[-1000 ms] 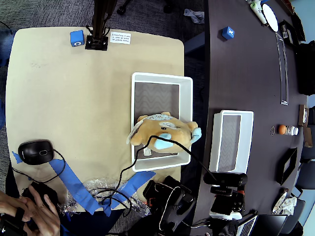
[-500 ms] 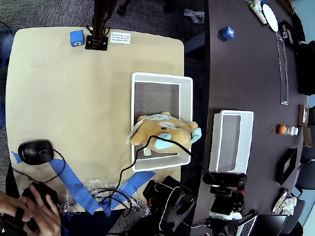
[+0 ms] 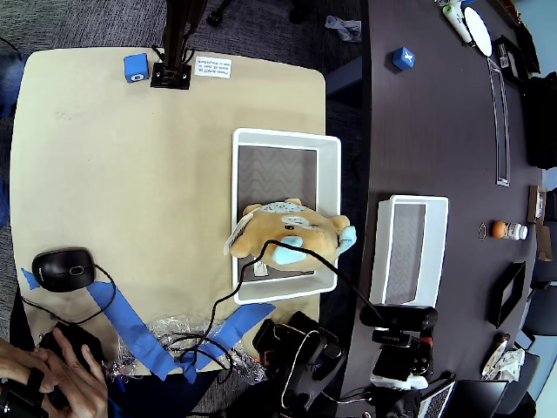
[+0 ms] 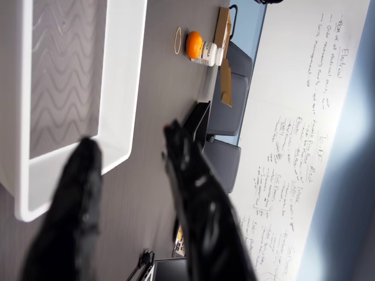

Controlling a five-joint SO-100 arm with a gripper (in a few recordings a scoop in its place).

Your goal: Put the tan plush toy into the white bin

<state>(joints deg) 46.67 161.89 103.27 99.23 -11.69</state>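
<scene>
Since the tan plush toy (image 3: 290, 235) is sitting in the lower half of the white bin (image 3: 285, 137) near the middle of the overhead view, we're reading the drop as basically done, but it's not looking fully tucked in. One light blue paw and a bit of orange body are hanging over the bin's right rim, and a whitish flap of the toy is reaching the left rim. That's the part we're worrying about: the toy is soft and top-heavy-looking, so any bump to the bin or the tan surface (image 3: 104, 174) could be tipping it out over the right edge, where the surface is ending and the floor is waiting.

There's also a black cable (image 3: 239, 292) running from the lower centre of the overhead frame up to the toy, crossing the bin's lower rim. If that gets tugged, we're guessing it drags the plush or the bin along with it.

In the wrist view the gripper (image 4: 126, 143) is spread apart with nothing between its two black fingers, and it's pointing at the smaller white bin (image 4: 123, 76) in the upper left, sitting on the dark table (image 4: 164, 88). So it's well away from the toy. Swinging back carelessly is the other risk, since the arm could clip that narrow bin or the orange-capped bottle (image 4: 202, 48) near the top centre.
</scene>
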